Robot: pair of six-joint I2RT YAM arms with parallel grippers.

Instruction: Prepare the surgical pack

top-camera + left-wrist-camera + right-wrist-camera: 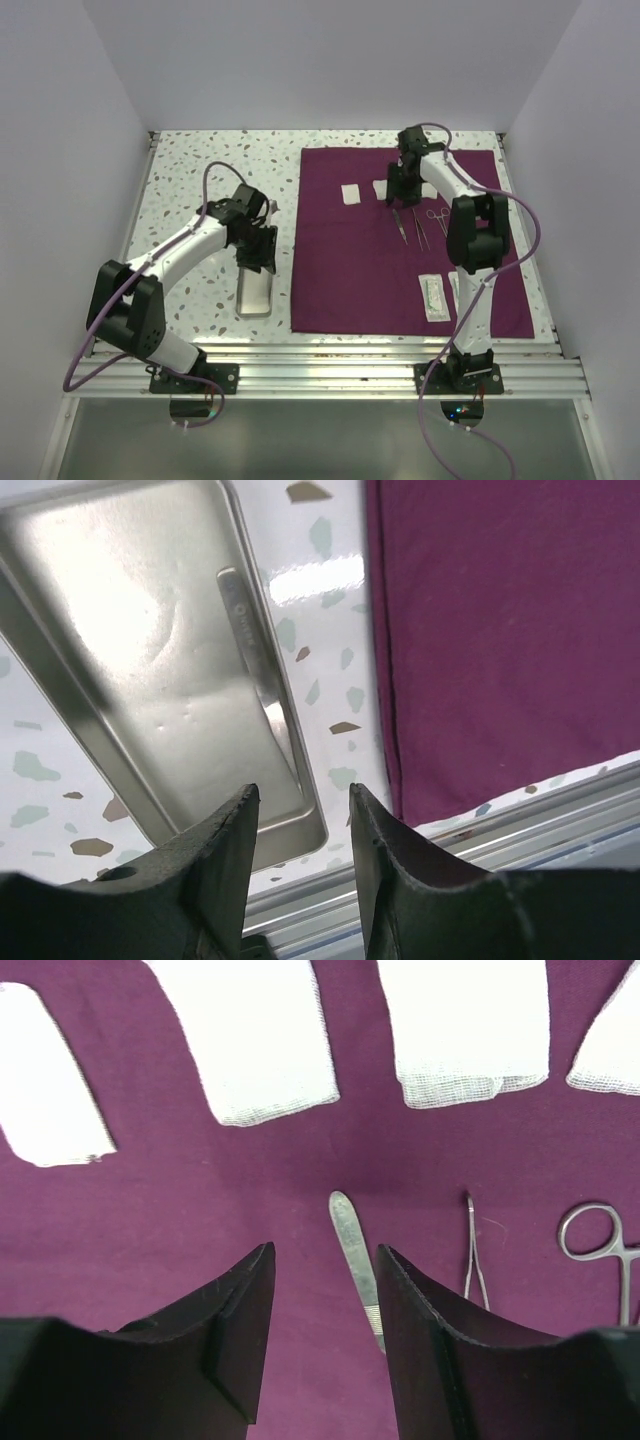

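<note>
Top view: magenta cloth [360, 270] spread flat at right, steel tray [256, 295] near its left edge. Left wrist: left gripper [303, 810] jaws parted, empty, over the steel tray's near corner; likely rigid and slick, best gripped by the rim. Right wrist: right gripper [325, 1270] jaws parted astride a flat instrument [352, 1250], below the gauze squares [265, 1045].

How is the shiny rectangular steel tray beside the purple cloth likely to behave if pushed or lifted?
The shiny rectangular steel tray looks rigid, so it should probably move as one piece. Its polished metal on the glossy speckled tabletop suggests it may slide easily. Gripped by one thin raised rim, it would likely tilt.
</note>
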